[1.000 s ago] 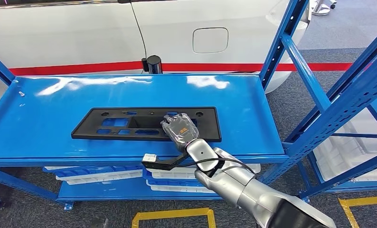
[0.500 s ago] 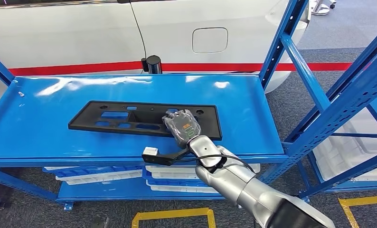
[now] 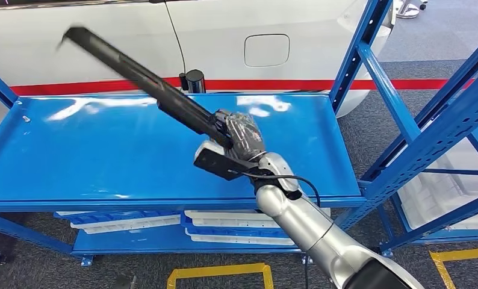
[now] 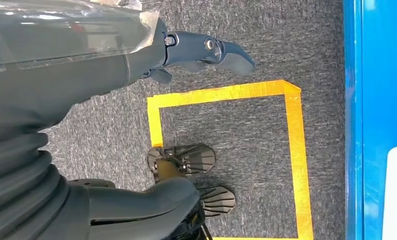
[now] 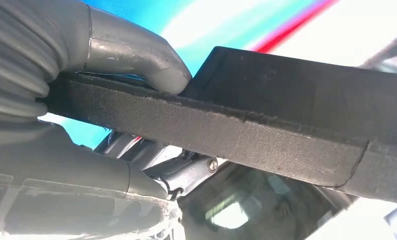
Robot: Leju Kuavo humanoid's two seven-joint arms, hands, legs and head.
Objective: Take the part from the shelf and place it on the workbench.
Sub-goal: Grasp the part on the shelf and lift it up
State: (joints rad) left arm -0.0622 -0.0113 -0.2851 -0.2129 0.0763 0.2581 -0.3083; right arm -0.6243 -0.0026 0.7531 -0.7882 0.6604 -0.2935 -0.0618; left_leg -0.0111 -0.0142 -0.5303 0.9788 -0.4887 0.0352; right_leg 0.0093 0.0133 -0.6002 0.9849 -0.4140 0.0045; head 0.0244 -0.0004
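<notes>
The part [image 3: 146,78] is a long flat black panel with cut-outs. It is lifted off the blue shelf [image 3: 104,162] and tilted steeply, its far end rising up and to the left. My right hand [image 3: 239,137] grips its lower right end, over the middle right of the shelf. In the right wrist view the thumb [image 5: 136,55] presses on the panel's edge [image 5: 246,135] and the fingers close under it. My left hand [image 4: 206,52] hangs by my side above the floor, fingers apart, holding nothing.
A white car body [image 3: 224,42] stands right behind the shelf. Blue uprights [image 3: 369,54] and braces frame the shelf's right side. White trays [image 3: 122,220] lie on the lower shelf. Yellow tape [image 3: 218,274] marks a box on the grey carpet.
The panel lay flat on the shelf with my right hand at its right part. It has since swung up off the shelf, left end high, and the hand has risen and turned.
</notes>
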